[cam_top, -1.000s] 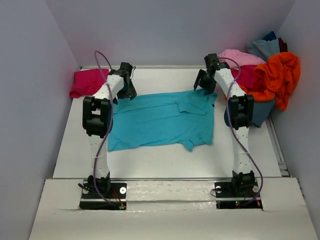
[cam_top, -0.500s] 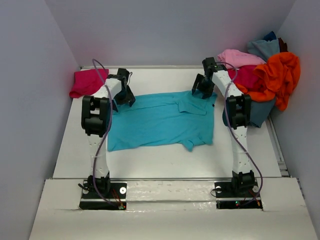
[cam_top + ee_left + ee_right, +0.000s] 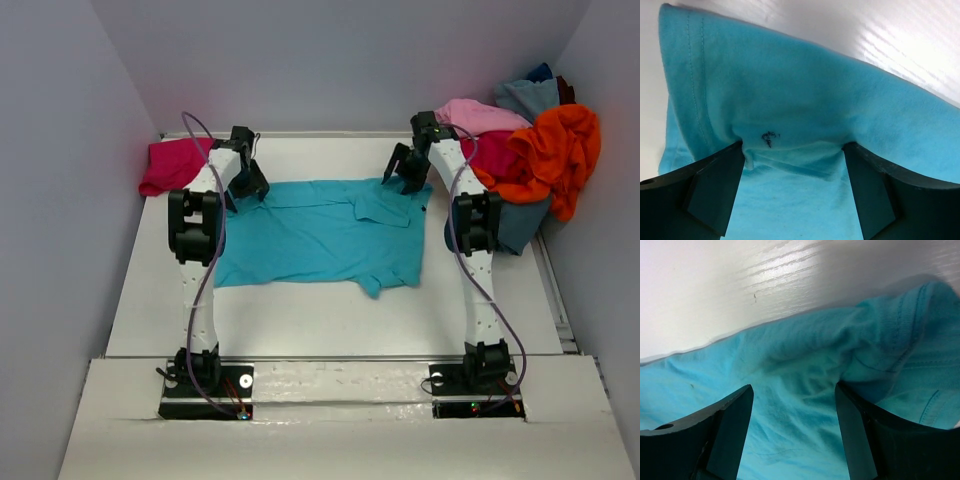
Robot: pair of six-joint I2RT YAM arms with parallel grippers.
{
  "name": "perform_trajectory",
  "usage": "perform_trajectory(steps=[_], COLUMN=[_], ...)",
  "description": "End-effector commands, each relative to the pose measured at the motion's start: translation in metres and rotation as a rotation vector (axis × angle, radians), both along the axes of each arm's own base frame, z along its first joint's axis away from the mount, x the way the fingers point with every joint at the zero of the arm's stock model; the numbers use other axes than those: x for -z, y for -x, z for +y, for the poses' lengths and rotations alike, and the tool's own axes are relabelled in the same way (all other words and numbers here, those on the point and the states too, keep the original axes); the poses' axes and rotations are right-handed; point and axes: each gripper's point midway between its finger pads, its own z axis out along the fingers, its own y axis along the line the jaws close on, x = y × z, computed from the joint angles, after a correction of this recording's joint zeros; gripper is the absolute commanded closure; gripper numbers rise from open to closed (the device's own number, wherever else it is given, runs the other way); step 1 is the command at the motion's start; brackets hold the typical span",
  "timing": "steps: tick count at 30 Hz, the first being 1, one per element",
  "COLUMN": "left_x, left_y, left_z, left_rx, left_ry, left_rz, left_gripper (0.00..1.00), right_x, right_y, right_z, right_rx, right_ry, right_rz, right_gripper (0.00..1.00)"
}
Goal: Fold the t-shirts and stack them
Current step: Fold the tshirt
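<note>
A bright turquoise t-shirt (image 3: 320,235) lies spread flat on the white table (image 3: 300,320). My left gripper (image 3: 248,186) stands at the shirt's far left corner, and my right gripper (image 3: 402,182) at its far right corner, by the collar. In the left wrist view the left gripper (image 3: 794,147) is open, with its fingers (image 3: 715,190) wide apart and a ridge of the turquoise cloth (image 3: 790,100) bunched between the tips. In the right wrist view the right gripper (image 3: 792,387) is also open, straddling wrinkled turquoise cloth (image 3: 790,430).
A folded magenta-pink shirt (image 3: 175,165) sits at the far left corner. At the far right stands a heap of shirts: orange (image 3: 560,150), light pink (image 3: 475,115), crimson (image 3: 495,155) and dusty blue (image 3: 525,97). Purple walls close in on three sides.
The turquoise shirt has slid a little toward the far wall, and its near hem has drawn back. Both grippers have shifted slightly along its far edge and stay open.
</note>
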Motion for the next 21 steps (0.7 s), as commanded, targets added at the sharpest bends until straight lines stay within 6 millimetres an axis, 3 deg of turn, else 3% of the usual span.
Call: perform_trajectory(steps=[1, 4, 8, 13, 19, 21], left_x=[0.027, 0.022, 0.019, 0.019, -0.017, -0.046], left_y=[-0.009, -0.022, -0.036, -0.048, -0.055, -0.058], left_z=[0.018, 0.026, 0.023, 0.02, 0.024, 0.026], left_rx=[-0.05, -0.067, -0.065, -0.04, -0.026, -0.031], left_ry=[0.0, -0.017, -0.001, 0.012, -0.005, -0.012], left_rz=[0.04, 0.011, -0.036, -0.079, -0.201, -0.27], left_gripper=[0.08, 0.07, 0.05, 0.02, 0.01, 0.01], right_x=[0.021, 0.02, 0.013, -0.012, -0.051, -0.063], right_y=[-0.018, -0.025, -0.036, -0.047, -0.042, -0.036], right_z=[-0.022, -0.038, -0.055, -0.05, -0.051, -0.053], right_rx=[0.053, 0.069, 0.093, 0.062, 0.052, 0.055], right_ry=[-0.028, -0.002, -0.002, -0.024, -0.023, -0.017], right_rz=[-0.009, -0.035, -0.077, -0.155, -0.236, -0.252], right_gripper=[0.27, 0.25, 0.21, 0.14, 0.12, 0.11])
